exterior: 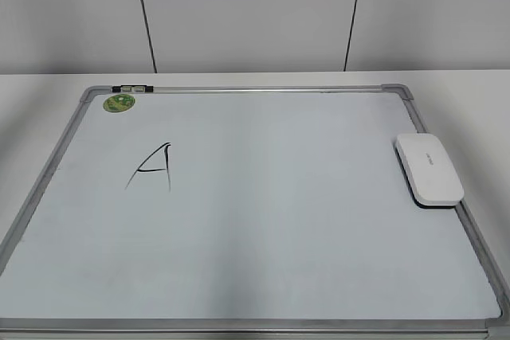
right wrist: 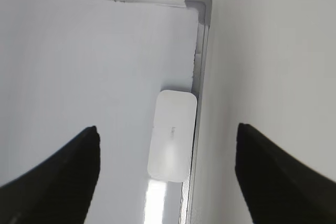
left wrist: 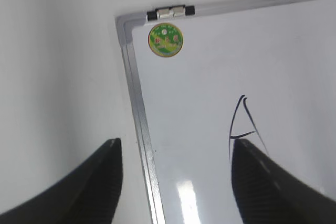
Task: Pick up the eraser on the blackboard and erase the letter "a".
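Note:
The white oblong eraser (exterior: 429,169) lies flat on the blackboard (exterior: 279,220), a white board with a silver frame, against its right edge. In the right wrist view the eraser (right wrist: 172,135) lies below and between the jaws of my open, empty right gripper (right wrist: 168,127), which hangs well above it. My left gripper (left wrist: 176,142) is open and empty above the board's left frame (left wrist: 136,103). A large angular capital "A" (exterior: 151,167) is drawn on the left half; it also shows in the left wrist view (left wrist: 244,124). No small lowercase "a" is in view.
A round green sticker (exterior: 119,103) sits in the board's far left corner, with a black and silver clip (exterior: 131,87) on the frame beside it. The board lies on a white table (exterior: 48,85) before a pale panelled wall. The board's far right corner (right wrist: 202,3) shows.

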